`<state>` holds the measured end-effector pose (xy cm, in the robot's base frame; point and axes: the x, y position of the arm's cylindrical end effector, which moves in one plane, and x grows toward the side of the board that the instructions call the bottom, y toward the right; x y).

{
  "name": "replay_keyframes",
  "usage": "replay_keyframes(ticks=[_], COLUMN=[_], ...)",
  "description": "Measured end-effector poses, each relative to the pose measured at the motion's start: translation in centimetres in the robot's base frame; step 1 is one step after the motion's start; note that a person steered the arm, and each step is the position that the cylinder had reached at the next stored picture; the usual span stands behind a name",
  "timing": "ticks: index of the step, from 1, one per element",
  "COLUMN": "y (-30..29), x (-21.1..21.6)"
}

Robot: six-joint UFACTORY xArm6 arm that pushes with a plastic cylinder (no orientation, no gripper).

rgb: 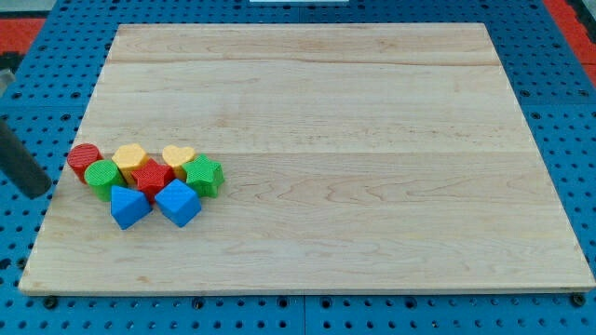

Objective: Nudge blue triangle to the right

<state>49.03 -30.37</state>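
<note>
The blue triangle lies at the bottom left of a tight cluster of blocks on the left side of the wooden board. A blue cube touches it on its right. Above them sit a red cylinder, a green block, a yellow block, a red star, a yellow heart and a green star. My tip is at the board's left edge, left of the cluster and apart from the blue triangle, touching no block.
The board lies on a blue perforated table. The dark rod slants in from the view's left edge. A red patch shows at the top left corner.
</note>
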Motion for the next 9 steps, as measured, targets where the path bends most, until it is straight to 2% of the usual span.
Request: replay_keyframes(ticks=[2,4,7,9], y=[5.2,1.8,6.0,5.9], x=[-1.4,-4.3,-5.2,-5.0])
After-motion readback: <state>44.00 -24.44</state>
